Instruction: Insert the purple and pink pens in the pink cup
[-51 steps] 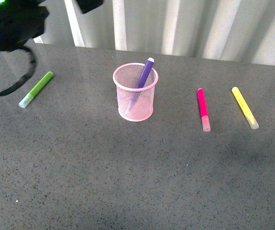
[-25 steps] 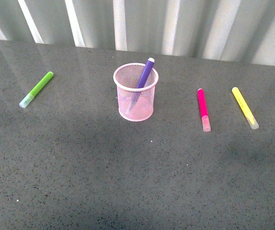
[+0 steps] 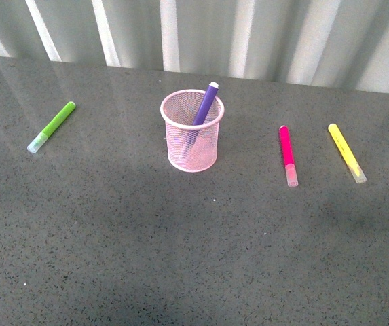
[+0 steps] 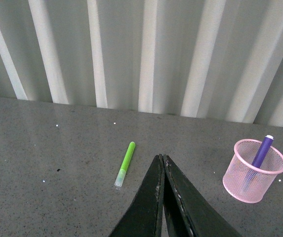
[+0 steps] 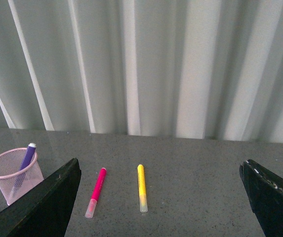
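Note:
The pink mesh cup [image 3: 192, 132] stands at the table's middle, with the purple pen [image 3: 206, 103] leaning inside it. The pink pen [image 3: 288, 155] lies flat on the table to the cup's right. No arm shows in the front view. In the left wrist view my left gripper [image 4: 161, 159] is shut and empty, held above the table, with the cup [image 4: 253, 171] and purple pen [image 4: 261, 151] off to one side. In the right wrist view my right gripper [image 5: 158, 165] is wide open and empty, with the pink pen [image 5: 96, 192] and cup [image 5: 14, 176] ahead.
A lime-green marker [image 3: 51, 126] lies at the table's left and shows in the left wrist view [image 4: 125, 163]. A yellow marker [image 3: 346, 152] lies right of the pink pen and shows in the right wrist view [image 5: 141, 187]. A ribbed white wall [image 3: 248, 34] backs the table.
A dark arm at the front view's upper left one second ago has moved out of view. The cup and pens have not moved.

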You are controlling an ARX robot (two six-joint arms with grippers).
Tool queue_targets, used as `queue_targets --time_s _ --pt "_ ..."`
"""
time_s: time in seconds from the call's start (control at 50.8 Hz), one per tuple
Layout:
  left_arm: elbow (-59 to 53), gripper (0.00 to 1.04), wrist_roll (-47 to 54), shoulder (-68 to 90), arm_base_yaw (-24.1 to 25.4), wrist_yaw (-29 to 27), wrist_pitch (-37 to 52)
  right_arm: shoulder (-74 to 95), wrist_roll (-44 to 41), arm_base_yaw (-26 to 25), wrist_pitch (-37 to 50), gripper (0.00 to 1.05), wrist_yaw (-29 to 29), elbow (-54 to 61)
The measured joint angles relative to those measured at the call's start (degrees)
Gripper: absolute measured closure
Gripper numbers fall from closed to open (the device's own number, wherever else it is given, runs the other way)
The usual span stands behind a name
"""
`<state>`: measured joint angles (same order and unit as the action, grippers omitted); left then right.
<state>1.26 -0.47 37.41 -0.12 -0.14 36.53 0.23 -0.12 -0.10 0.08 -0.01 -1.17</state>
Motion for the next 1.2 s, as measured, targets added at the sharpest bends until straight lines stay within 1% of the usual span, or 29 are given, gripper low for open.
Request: queue_targets --time_s 0.157,0.354,1.102,1.161,1.201 --pt "0.0 1.01 0.0 -7.5 0.0 0.0 -7.0 0.0 0.0 0.0 0.0 0.07 0.0 0.0" --pt "-0.1 1.01 0.0 -14.4 0.0 0.0 -13.5 0.0 0.0 0.0 0.0 0.07 0.0 0.0" --pt "-0.1 1.01 0.0 -27.6 0.0 0.0 -26.5 0.0 0.0 0.0 0.0 0.07 0.0 0.0" --pt "0.0 1.01 0.0 -32.8 0.0 0.0 -33.5 0.0 0.0 0.0 0.0 0.07 0.0 0.0" --pt "0.0 1.01 0.0 -35.2 0.0 0.1 -35.9 0.0 0.0 0.0 0.0 0.07 0.0 0.0"
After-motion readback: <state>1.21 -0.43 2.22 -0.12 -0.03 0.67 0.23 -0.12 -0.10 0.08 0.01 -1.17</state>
